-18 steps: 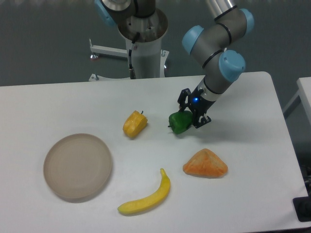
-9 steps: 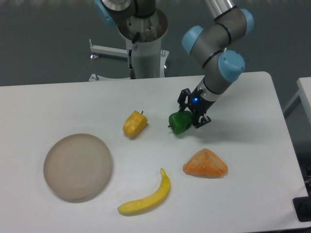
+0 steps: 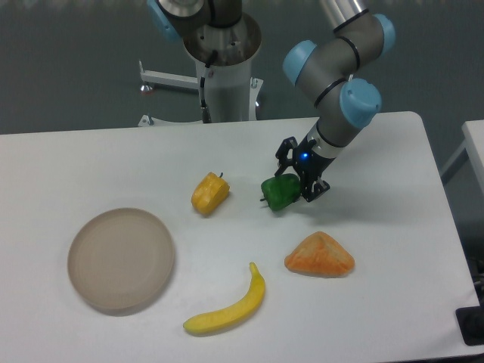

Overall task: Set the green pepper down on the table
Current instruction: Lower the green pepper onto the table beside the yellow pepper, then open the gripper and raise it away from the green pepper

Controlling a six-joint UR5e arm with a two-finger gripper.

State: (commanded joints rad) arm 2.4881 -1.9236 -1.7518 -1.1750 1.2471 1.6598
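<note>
Placement step nearly complete: green pepper (image 3: 280,192) at frame centre, low on or touching the table (image 3: 113,159), let go between the opening fingers of gripper (image 3: 296,184). Next: finish spreading fingers, retract upward without nudging. Count: one green pepper, one yellow pepper (image 3: 209,193), one banana (image 3: 228,306), one orange wedge (image 3: 319,255), one plate (image 3: 121,259).

Dark grey floor (image 3: 68,68); second white table (image 3: 475,140) at right.

Dark-green pepper (image 3: 281,192), white table (image 3: 113,159), yellow-orange pepper (image 3: 209,193), yellow banana (image 3: 229,306), beige plate (image 3: 121,259), black fingers (image 3: 314,188)
</note>
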